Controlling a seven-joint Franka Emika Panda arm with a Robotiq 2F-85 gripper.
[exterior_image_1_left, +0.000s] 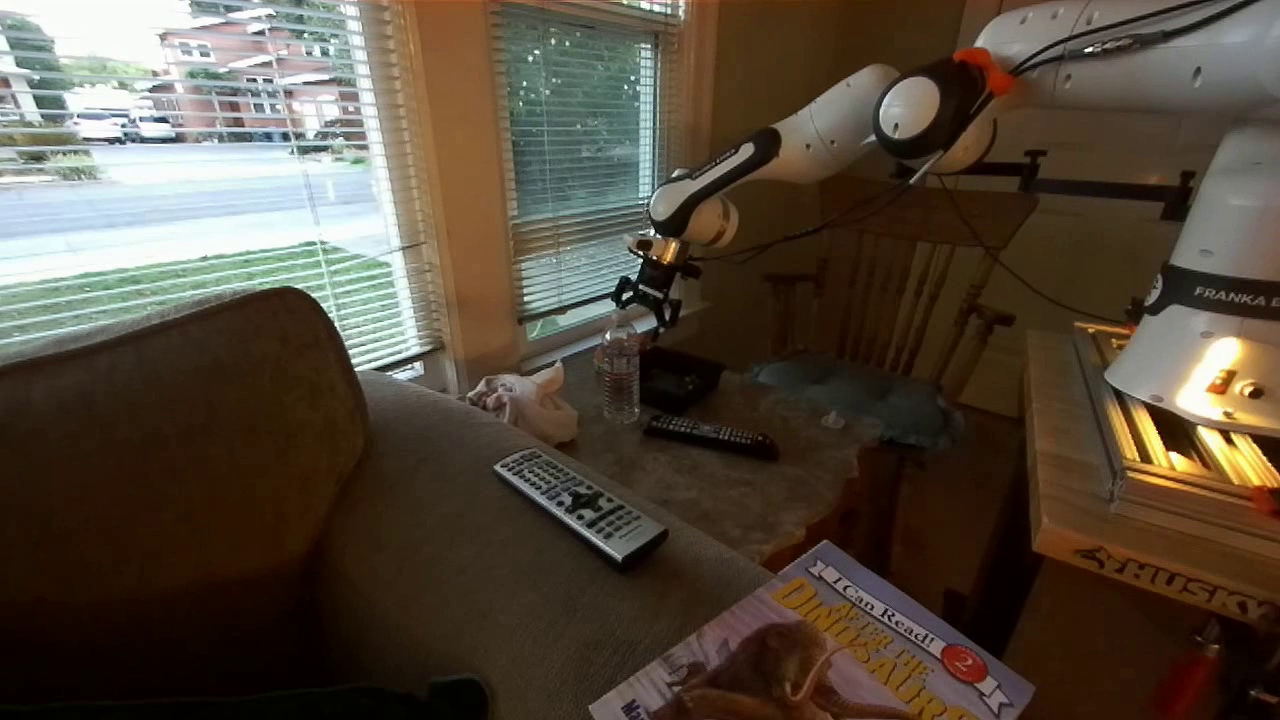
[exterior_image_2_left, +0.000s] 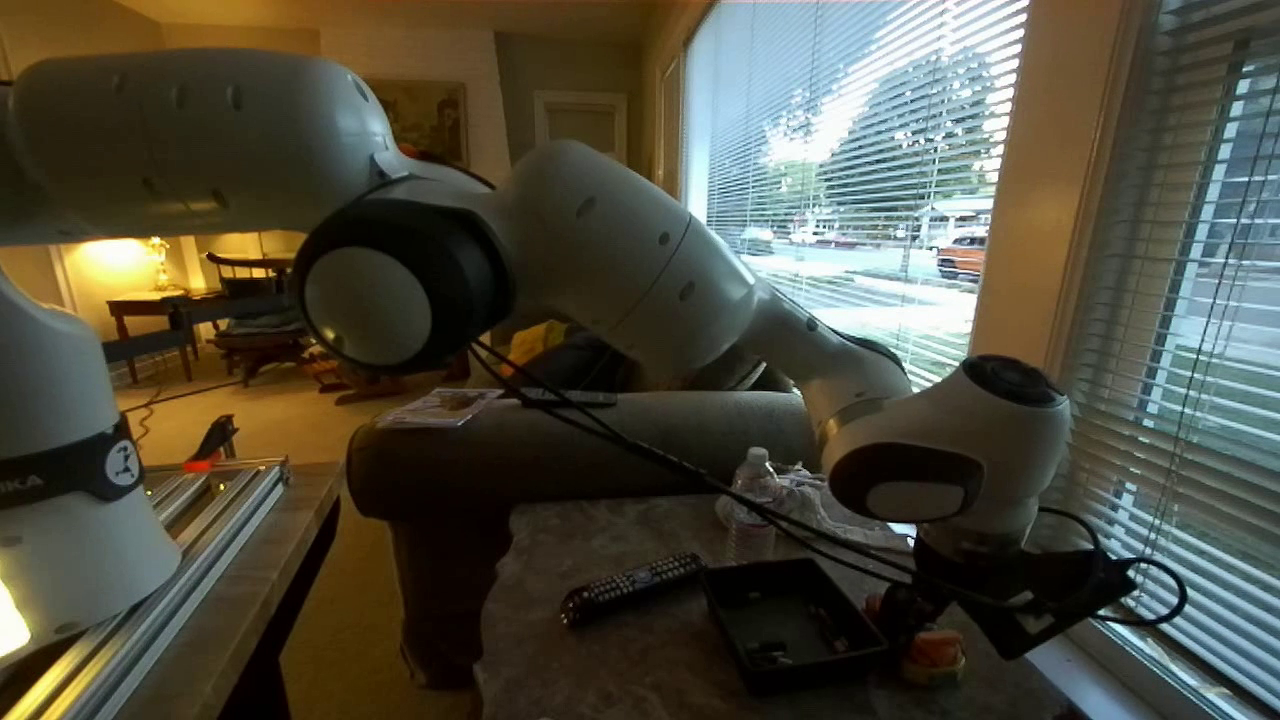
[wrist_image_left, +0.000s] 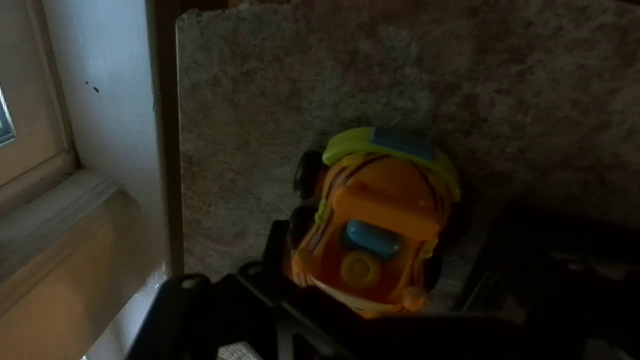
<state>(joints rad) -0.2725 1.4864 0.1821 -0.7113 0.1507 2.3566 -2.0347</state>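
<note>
Gripper (exterior_image_1_left: 642, 314): jaws wide, holding nothing, by toy car (wrist_image_left: 387, 210) | Done: reach, seemingly | Left: grip; car rests on table (wrist_image_left: 250, 90)

We are seeing a white, rounded arm (exterior_image_2_left: 630, 270) | black joint cover (exterior_image_2_left: 462, 280) with pale disc (exterior_image_2_left: 367, 307) | orange patch (exterior_image_1_left: 985, 70) (rather vivid) | slim black cables (exterior_image_2_left: 650, 452) | dark base band (exterior_image_1_left: 1225, 293) lettered FRANKA | black gripper (exterior_image_1_left: 641, 312)
</note>
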